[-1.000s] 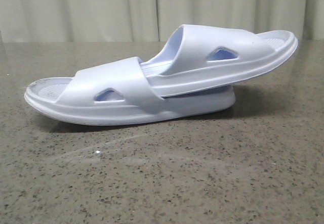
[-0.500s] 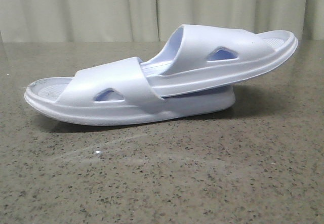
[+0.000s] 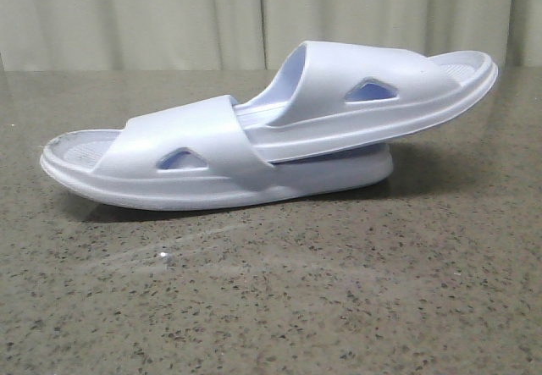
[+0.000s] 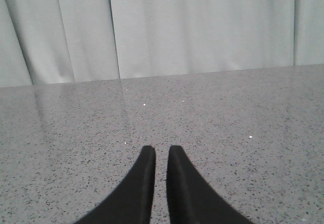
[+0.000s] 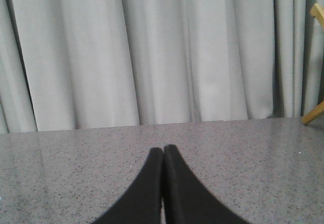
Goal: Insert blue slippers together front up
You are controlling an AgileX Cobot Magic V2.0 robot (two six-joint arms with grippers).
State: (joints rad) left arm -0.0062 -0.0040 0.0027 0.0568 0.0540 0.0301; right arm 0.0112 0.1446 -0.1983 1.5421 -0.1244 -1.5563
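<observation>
Front view: the two blue slippers fill the middle of the frame on a speckled grey-brown stone table (image 3: 271,307) with a dull sheen. The lower slipper (image 3: 169,168) lies flat, its ribbed footbed showing at the left end, its wide smooth strap pierced by a triangular cutout. The upper slipper (image 3: 373,96) is pushed under that strap and slants up toward the right, its far end raised clear of the table (its thick sole rests on the lower one's right end). Both are moulded foam, very pale, almost white. A pleated pale curtain (image 3: 254,15) spans the top. No arm shows here.

Left wrist view: the left gripper (image 4: 161,153), two tapered black fingers, sits at lower centre with only a narrow slit between the tips, holding nothing, over bare speckled table.

Right wrist view: the right gripper (image 5: 163,150) has its tips pressed together, empty. A yellow wooden piece (image 5: 316,62) shows at the right edge.
</observation>
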